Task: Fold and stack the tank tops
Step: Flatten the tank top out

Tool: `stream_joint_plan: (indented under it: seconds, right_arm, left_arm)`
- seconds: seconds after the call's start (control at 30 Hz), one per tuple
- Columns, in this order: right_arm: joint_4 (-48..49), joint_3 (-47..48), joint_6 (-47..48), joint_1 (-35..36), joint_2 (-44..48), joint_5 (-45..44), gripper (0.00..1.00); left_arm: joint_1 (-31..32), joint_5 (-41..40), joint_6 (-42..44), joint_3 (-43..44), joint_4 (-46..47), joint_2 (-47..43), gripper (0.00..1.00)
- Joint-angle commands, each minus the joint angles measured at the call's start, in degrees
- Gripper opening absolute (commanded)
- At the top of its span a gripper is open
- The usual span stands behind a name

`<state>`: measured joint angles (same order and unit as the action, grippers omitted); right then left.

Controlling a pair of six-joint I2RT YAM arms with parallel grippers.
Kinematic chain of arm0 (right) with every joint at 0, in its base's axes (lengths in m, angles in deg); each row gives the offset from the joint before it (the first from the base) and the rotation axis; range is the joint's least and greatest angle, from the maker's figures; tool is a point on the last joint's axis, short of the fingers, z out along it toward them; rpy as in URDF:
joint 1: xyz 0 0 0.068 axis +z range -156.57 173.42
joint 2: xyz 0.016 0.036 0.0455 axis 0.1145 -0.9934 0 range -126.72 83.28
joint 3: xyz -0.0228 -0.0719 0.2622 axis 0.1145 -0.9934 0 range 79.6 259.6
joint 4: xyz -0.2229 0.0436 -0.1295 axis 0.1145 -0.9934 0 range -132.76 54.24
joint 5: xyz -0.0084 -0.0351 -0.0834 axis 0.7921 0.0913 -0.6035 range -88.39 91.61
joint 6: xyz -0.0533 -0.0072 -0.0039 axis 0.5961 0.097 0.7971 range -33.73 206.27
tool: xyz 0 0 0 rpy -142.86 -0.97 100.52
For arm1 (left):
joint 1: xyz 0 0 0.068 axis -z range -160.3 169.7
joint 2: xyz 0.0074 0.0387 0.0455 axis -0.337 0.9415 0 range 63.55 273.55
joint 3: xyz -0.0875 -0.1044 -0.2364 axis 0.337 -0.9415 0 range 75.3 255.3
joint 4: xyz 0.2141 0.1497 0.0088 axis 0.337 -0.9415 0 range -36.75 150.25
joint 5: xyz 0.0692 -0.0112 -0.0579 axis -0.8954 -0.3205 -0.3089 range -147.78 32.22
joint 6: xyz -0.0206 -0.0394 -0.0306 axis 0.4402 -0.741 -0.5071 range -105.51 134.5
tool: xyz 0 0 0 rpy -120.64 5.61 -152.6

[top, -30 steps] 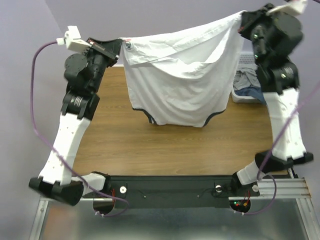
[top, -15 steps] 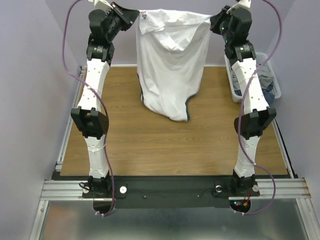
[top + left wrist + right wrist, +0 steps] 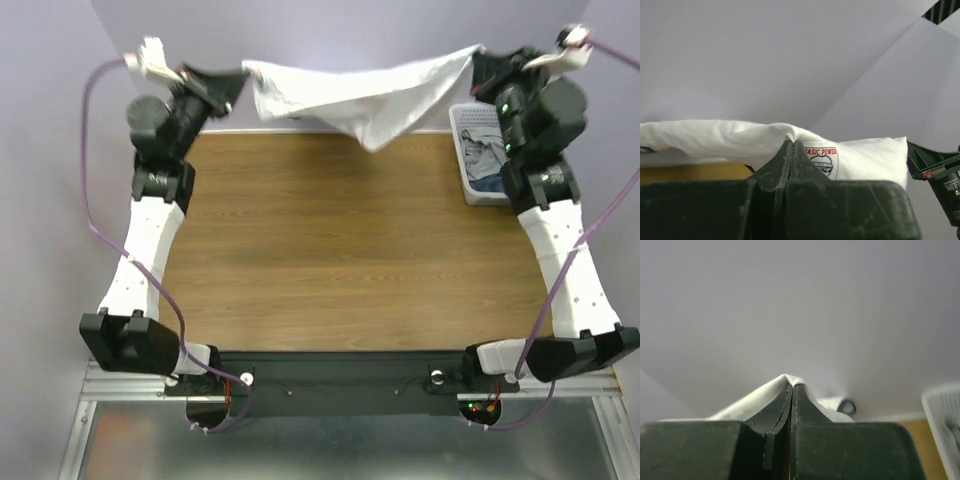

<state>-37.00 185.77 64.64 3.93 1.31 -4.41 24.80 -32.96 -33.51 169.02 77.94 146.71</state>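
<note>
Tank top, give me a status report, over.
Left gripper shut on tank top, right gripper shut on it too. Stretched between them, off the table. Nothing in the way; basket at far right.

A wood-grain desk (image 3: 330, 250) fills the centre of the frame. A white basket (image 3: 486, 197) of clothes sits at its upper-right corner, and a black rail (image 3: 340, 372) borders its lower edge.

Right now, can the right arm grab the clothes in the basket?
Probably not yet. The basket sits close beside that arm, but the right end effector is shut on the tank top, stretched in the air.
</note>
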Motion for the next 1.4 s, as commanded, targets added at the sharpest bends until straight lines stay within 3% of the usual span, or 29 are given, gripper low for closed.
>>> stream_joint_plan:
  seconds: [0.0, 0.03, 0.13, 0.3, 0.37, 0.5, 0.63, 0.77, 0.83, 0.93, 1.1, 1.23, 1.37]
  right_arm:
    - [-4.8, -26.2, -4.4, -0.3, 6.5, -2.1, 0.00]
    - [-5.3, -36.2, -6.1, -0.4, 7.9, -1.2, 0.00]
    - [-9.4, -51.0, -9.4, -0.3, 10.3, 0.7, 0.00]
    - [-10.4, -64.5, -12.1, -0.3, 11.0, 2.4, 0.00]
    - [-11.7, -65.4, -12.0, -0.3, 11.5, 1.5, 0.01]
    - [-13.6, -64.6, -11.8, -0.3, 12.1, -1.3, 0.22]
    - [-14.6, -61.5, -10.9, -0.3, 11.0, -3.8, 0.29]
    - [-16.2, -56.8, -9.4, -0.3, 10.3, -5.8, 0.45]
    - [-16.6, -55.0, -8.4, -0.3, 10.3, -3.4, 0.49]
    - [-17.4, -54.4, -8.0, 0.1, 9.3, 1.7, 0.50]
    - [-18.0, -57.9, -8.8, 3.6, 9.9, 1.1, 0.49]
    - [-17.9, -61.4, -10.7, 8.1, 11.4, 1.2, 0.46]
    - [-18.0, -65.4, -13.7, 10.9, 12.2, -1.6, 0.46]
  left_arm:
    - [1.5, -2.0, -5.2, -28.6, 2.0, -3.7, 0.00]
    - [1.8, -2.8, -5.4, -33.6, 2.3, -4.9, 0.00]
    - [1.9, -5.0, -3.8, -49.1, 1.0, -7.7, 0.00]
    - [1.8, -3.4, -2.4, -60.8, 1.6, -6.6, 0.00]
    - [1.8, -3.0, -1.8, -61.4, 1.5, -5.9, 0.00]
    - [1.8, -3.0, 0.6, -60.6, -0.1, -5.4, 0.06]
    - [1.8, -2.8, 2.0, -58.6, -2.4, -5.3, 0.27]
    - [1.8, -4.6, 4.4, -55.5, -7.5, -6.1, 0.49]
    - [1.8, -6.1, 4.9, -54.8, -10.5, -6.9, 0.54]
    - [1.8, -7.6, 3.8, -56.3, -12.4, -9.8, 0.55]
    - [2.8, -12.2, 2.1, -59.2, -20.1, -15.6, 0.55]
    - [7.5, -15.8, -1.0, -62.0, -22.8, -20.8, 0.55]
    - [15.4, -16.6, -3.1, -63.7, -21.7, -19.9, 0.59]
